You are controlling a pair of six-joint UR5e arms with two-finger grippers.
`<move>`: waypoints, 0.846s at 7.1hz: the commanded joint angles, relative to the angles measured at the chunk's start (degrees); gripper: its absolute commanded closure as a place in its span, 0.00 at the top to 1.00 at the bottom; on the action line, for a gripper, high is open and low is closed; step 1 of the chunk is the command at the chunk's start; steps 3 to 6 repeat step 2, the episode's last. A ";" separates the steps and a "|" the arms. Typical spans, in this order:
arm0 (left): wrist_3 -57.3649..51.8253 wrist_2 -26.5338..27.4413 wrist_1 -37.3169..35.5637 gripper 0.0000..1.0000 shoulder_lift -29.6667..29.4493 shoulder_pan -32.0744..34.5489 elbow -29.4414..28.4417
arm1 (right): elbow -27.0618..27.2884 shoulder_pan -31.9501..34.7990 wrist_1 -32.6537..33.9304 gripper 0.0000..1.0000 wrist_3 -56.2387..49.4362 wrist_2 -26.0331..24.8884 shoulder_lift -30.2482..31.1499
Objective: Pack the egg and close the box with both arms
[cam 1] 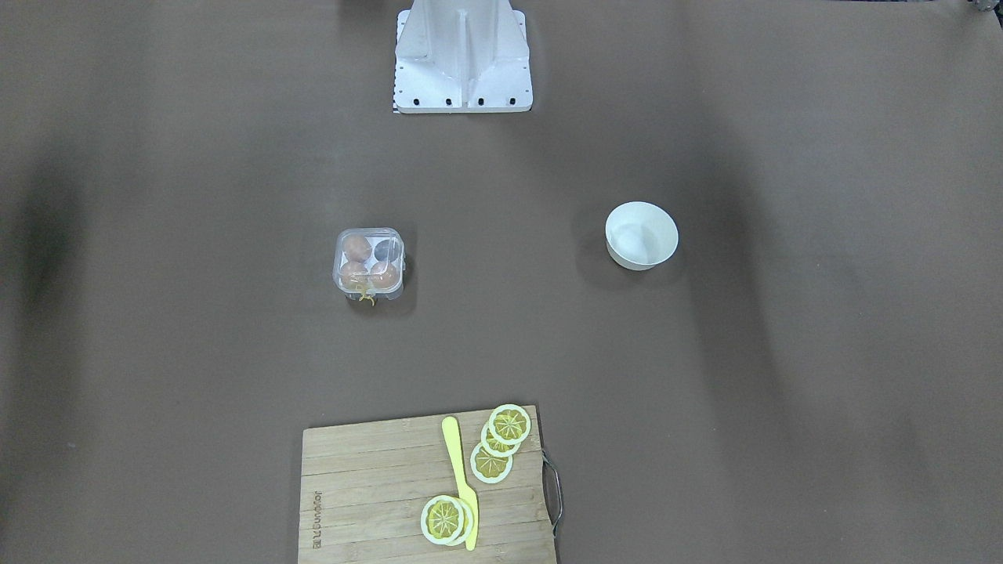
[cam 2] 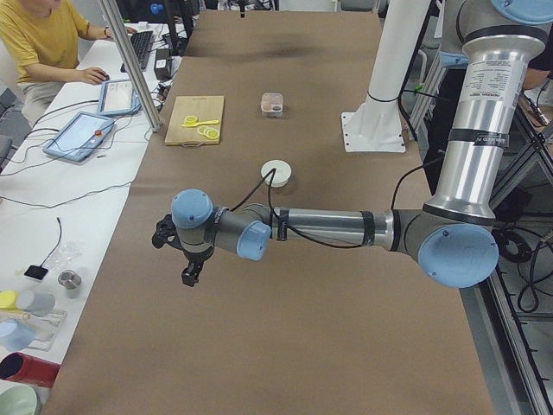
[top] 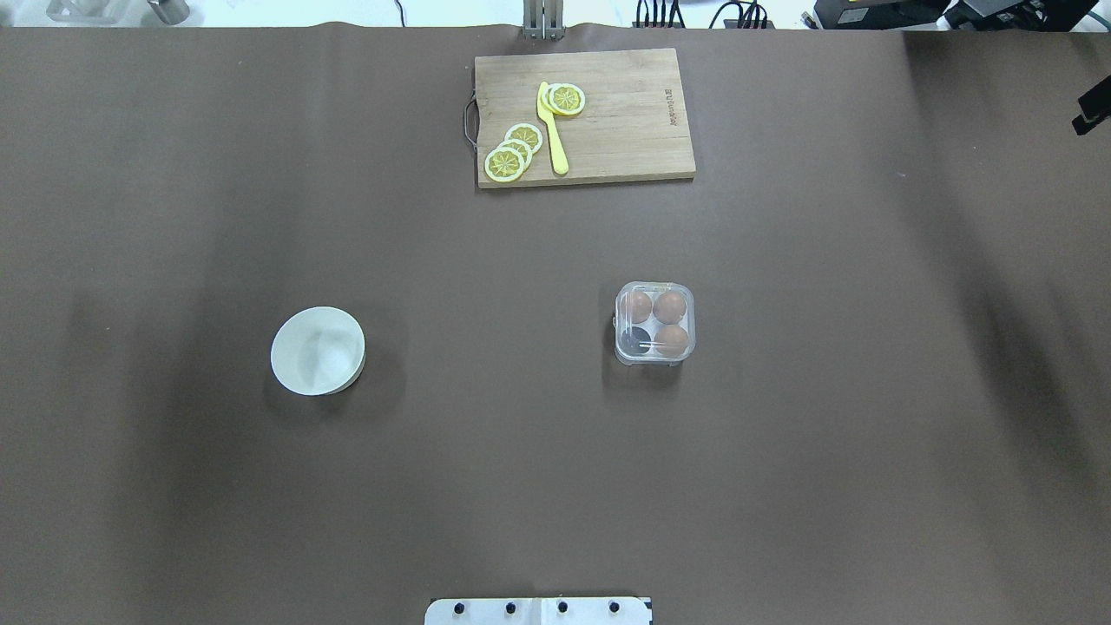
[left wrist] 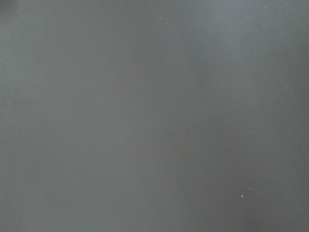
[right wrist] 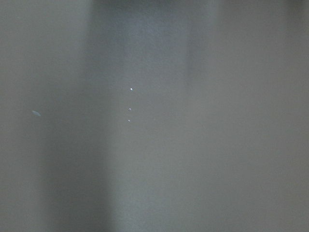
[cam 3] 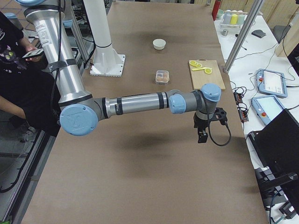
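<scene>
The box (top: 654, 322) stands right of the table's middle, and its clear lid lies down over the tray. Three like brown eggs show through the lid (top: 639, 305) (top: 669, 306) (top: 672, 338); the fourth cell looks dark. The box also shows in the front-facing view (cam 1: 368, 264). My left gripper (cam 2: 192, 273) hangs over bare table far from the box, seen only in the left side view. My right gripper (cam 3: 202, 135) hangs over bare table near the right end, seen in the right side view and at the top edge of the left side view. I cannot tell whether either is open or shut. Both wrist views show only blurred table.
A white bowl (top: 318, 351) stands on the left half and looks empty. A wooden cutting board (top: 625, 130) with lemon slices (top: 504, 163) and a yellow knife (top: 553, 139) lies at the far edge. The white stand base (top: 538, 611) is at the near edge.
</scene>
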State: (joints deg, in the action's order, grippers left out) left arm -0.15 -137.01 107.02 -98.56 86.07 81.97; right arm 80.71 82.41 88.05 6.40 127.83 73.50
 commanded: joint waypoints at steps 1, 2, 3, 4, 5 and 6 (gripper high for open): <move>-0.02 -0.01 0.03 0.96 0.21 -0.03 -0.15 | -0.73 0.56 0.10 1.00 -0.16 3.27 1.47; -0.02 -0.18 0.03 0.96 0.30 0.06 -0.06 | -0.73 0.56 0.19 1.00 -0.16 3.91 1.56; -0.02 -0.18 0.03 0.96 0.30 0.06 -0.06 | -0.73 0.56 0.19 1.00 -0.16 3.91 1.56; -0.02 -0.18 0.03 0.96 0.30 0.06 -0.06 | -0.73 0.56 0.19 1.00 -0.16 3.91 1.56; -0.02 -0.18 0.03 0.96 0.30 0.06 -0.06 | -0.73 0.56 0.19 1.00 -0.16 3.91 1.56; -0.02 -0.18 0.03 0.96 0.30 0.06 -0.06 | -0.73 0.56 0.19 1.00 -0.16 3.91 1.56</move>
